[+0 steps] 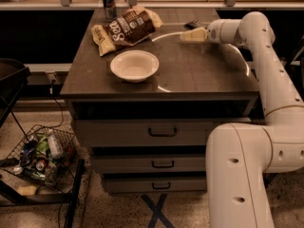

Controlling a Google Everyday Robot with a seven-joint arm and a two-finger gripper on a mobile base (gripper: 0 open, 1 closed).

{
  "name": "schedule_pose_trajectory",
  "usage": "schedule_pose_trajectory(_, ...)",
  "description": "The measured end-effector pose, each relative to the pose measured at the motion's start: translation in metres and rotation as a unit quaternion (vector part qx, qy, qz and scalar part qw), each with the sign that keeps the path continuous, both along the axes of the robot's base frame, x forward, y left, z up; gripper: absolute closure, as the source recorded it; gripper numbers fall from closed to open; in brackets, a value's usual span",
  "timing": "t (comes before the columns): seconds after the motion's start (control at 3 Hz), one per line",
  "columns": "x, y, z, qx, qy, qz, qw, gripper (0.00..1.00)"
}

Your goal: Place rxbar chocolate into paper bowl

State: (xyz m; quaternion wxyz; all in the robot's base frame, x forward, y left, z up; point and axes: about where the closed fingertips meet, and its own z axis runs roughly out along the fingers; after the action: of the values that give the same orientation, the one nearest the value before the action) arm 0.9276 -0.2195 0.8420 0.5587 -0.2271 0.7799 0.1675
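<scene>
The paper bowl (134, 65) is off-white and stands empty on the dark table top (199, 72), left of centre. A small flat dark thing, which looks like the rxbar chocolate (196, 24), lies at the table's far right edge. My gripper (186, 35) reaches in from the right, low over the table's far side. It is just in front of the dark bar and to the right of and beyond the bowl. I see nothing held in it.
A big brown-and-cream snack bag (126, 28) lies at the far left, behind the bowl. A can (109, 3) stands at the back edge. Drawers (162, 132) sit under the top. A wire basket (40, 158) of items stands on the floor at left.
</scene>
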Motion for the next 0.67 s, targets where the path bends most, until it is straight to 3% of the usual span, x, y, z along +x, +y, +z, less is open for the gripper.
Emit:
schedule_pose_trajectory(0.33, 0.0005, 0.0016, -0.0013, 0.000, 0.001, 0.001, 1.0000, 0.04)
schedule_pose_trajectory(0.67, 0.0014, 0.0045, -0.0035, 0.000, 0.002, 0.002, 1.0000, 0.26)
